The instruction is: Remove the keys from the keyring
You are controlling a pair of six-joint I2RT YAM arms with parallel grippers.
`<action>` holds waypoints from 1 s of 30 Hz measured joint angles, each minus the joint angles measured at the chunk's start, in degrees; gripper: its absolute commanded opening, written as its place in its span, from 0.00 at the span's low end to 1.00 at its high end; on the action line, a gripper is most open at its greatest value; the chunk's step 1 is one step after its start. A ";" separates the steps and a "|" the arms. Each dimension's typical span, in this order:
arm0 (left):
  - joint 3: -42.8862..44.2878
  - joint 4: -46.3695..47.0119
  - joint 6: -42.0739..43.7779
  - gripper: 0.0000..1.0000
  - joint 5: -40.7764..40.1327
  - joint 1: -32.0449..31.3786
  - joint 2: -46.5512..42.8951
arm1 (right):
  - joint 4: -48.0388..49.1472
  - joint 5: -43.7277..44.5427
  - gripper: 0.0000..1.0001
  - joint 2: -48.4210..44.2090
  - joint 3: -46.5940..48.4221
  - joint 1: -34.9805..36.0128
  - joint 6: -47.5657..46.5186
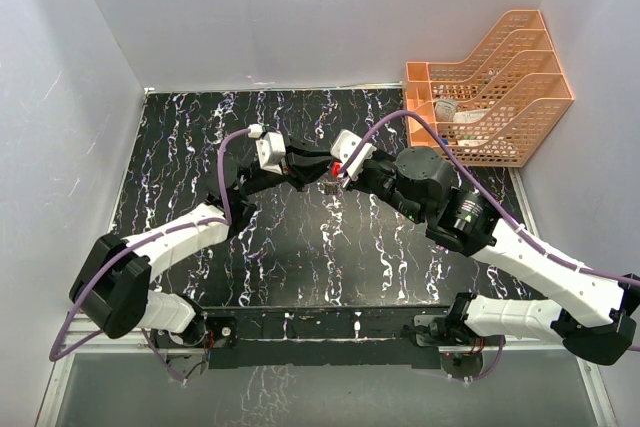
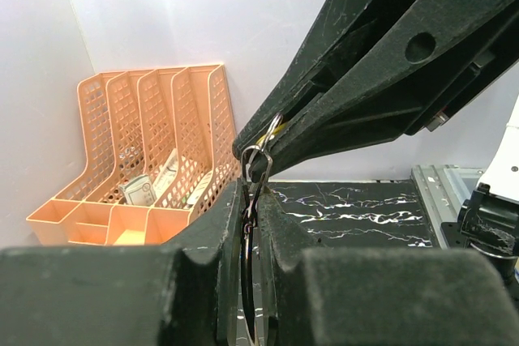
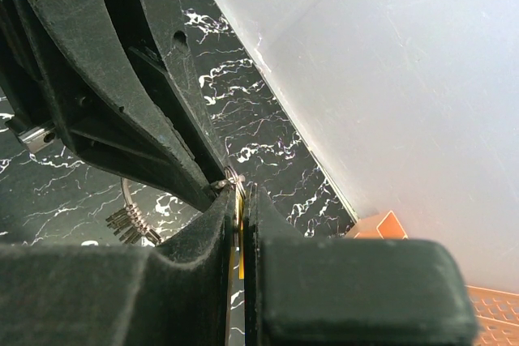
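My two grippers meet tip to tip above the middle of the black marbled table (image 1: 300,247). My left gripper (image 1: 318,168) is shut on the thin silvery keyring (image 2: 248,281), which stands edge-on between its fingers (image 2: 203,241). My right gripper (image 1: 342,169) is shut on a yellow-headed key (image 3: 242,242), seen as a yellow strip between its fingers (image 3: 195,241). A small wire loop (image 3: 233,179) joins the two at the tips. Part of the keyring (image 3: 125,194) curves below the left gripper with a bunch of dull keys (image 3: 130,224) hanging on it. The green-headed key is hidden.
An orange mesh file rack (image 1: 490,87) holding a few small items stands at the table's back right corner; it also shows in the left wrist view (image 2: 138,160). White walls enclose the table on three sides.
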 measured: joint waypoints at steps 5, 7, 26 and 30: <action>0.00 -4.87 3.30 0.00 -3.06 -0.24 -2.23 | -0.17 0.72 0.00 0.00 0.02 0.00 0.22; 0.00 -7.19 5.22 0.00 -4.87 -0.50 -3.58 | -0.24 1.38 0.00 0.00 0.04 0.00 0.35; 0.02 -15.17 15.41 0.00 -14.23 -1.60 -6.21 | 0.42 4.09 0.00 3.65 0.76 -0.28 1.99; 0.02 -15.19 15.39 0.00 -15.26 -1.60 -5.75 | 0.74 4.28 0.00 4.46 0.85 -0.55 2.40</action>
